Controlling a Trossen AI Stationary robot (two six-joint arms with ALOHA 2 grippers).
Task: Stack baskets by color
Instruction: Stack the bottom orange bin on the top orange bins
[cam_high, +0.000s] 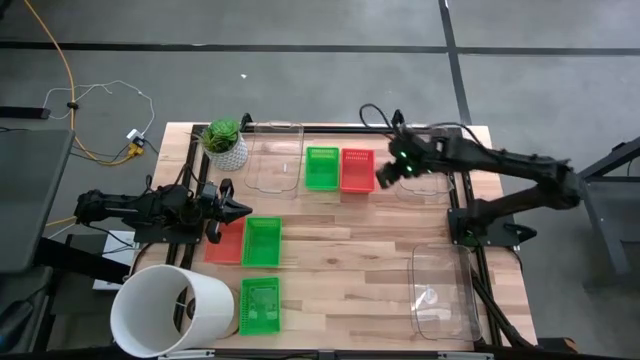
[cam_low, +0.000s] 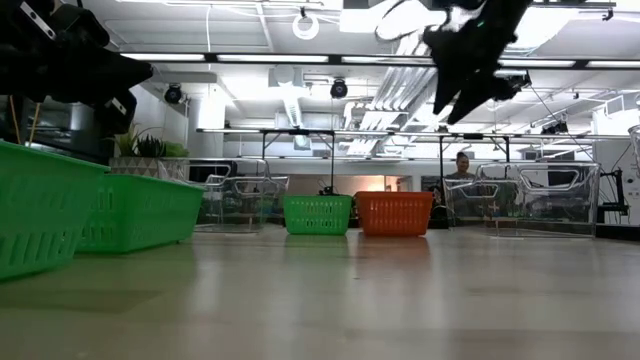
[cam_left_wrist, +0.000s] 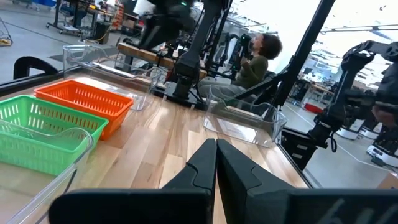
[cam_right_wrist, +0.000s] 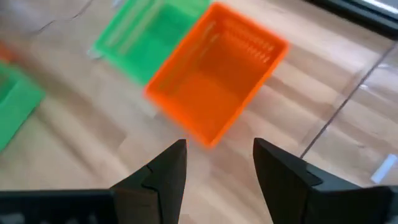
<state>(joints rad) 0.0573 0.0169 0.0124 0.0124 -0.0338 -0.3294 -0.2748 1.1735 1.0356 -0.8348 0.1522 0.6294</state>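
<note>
A red basket (cam_high: 357, 169) and a green basket (cam_high: 321, 168) stand side by side on their bottoms at the table's far middle. My right gripper (cam_high: 383, 176) hovers open above the red basket's right side, tilted down; the red basket (cam_right_wrist: 214, 81) lies beyond its fingers, untouched. In the low view my right gripper (cam_low: 470, 70) hangs well above the table. Near the left, another red basket (cam_high: 225, 240) and two green baskets (cam_high: 262, 241) (cam_high: 260, 305) rest on the table. My left gripper (cam_high: 243, 210) waits shut and level above the near red basket.
A white bucket (cam_high: 170, 310) stands upright at the near left. A potted plant (cam_high: 224, 142) stands at the far left. Clear plastic bins sit at the far middle (cam_high: 275, 155), far right (cam_high: 425, 180) and near right (cam_high: 440, 290). Bare wood lies in the table's middle.
</note>
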